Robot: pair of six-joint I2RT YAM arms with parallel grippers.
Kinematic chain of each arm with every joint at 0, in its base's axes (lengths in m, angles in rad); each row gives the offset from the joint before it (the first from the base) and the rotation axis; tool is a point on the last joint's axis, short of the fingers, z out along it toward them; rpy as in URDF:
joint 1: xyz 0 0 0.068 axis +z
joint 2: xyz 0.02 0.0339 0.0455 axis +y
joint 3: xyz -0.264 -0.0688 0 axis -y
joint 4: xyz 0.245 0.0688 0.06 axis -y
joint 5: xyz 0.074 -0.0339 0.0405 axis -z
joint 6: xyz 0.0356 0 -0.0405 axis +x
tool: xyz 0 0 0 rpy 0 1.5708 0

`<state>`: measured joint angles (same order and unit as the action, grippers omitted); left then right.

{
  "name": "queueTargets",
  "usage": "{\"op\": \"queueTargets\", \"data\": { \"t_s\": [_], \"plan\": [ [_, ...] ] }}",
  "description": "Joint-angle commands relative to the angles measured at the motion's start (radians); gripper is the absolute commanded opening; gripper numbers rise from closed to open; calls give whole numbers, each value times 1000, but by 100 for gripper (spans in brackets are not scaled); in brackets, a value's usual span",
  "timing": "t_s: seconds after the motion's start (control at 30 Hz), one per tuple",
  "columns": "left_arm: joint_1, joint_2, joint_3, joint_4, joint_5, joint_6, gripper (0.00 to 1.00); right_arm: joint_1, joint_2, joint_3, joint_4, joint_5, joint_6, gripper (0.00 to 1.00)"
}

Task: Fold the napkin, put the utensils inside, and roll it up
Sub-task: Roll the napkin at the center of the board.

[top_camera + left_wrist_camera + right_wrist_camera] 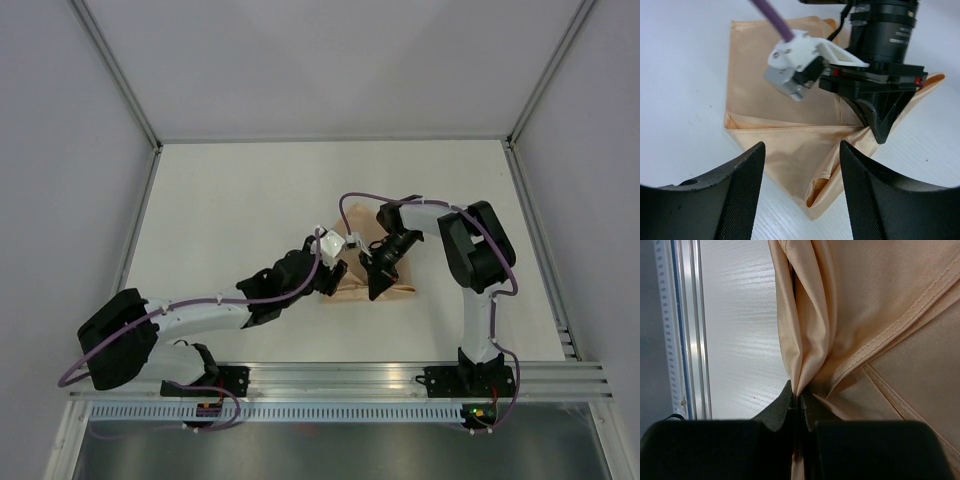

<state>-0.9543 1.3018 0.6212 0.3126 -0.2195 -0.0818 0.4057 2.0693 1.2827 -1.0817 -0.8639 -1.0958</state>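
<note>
The right gripper (799,402) pinches a gathered fold of the napkin (790,145); the left gripper (801,155) hangs released above it. From above, both grippers hide much cloth.

In the top view the middle of the peach-orange square cloth napkin (398,290) is covered by the two black arms' ends. Only an upper corner and a lower strip show, and the jaws are too small there to judge.

In the left wrist view the right part of the napkin is behind the right gripper (880,131), whose upper body is cut off by the top edge. The fingers (740,190) of the left gripper (801,150) are cut by the bottom edge.

In the right wrist view the cloth runs out at the top, right and bottom edges. The pinched fold is hidden between dark, blurred fingers (775,415). What lies inside the folds cannot be seen.
</note>
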Motion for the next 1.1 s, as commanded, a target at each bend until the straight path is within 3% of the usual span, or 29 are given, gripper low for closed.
{"op": "queueTargets", "data": {
  "t_s": [0.0,0.33,1.07],
  "plan": [
    [-87,40,11,89,-129,171,66,-1,52,13,6,49,-24,0],
    [-233,217,49,186,-54,464,72,-10,72,26,8,49,-6,0],
    [-265,461,132,201,-6,571,67,-33,109,67,-21,29,4,0]
  ]
}}
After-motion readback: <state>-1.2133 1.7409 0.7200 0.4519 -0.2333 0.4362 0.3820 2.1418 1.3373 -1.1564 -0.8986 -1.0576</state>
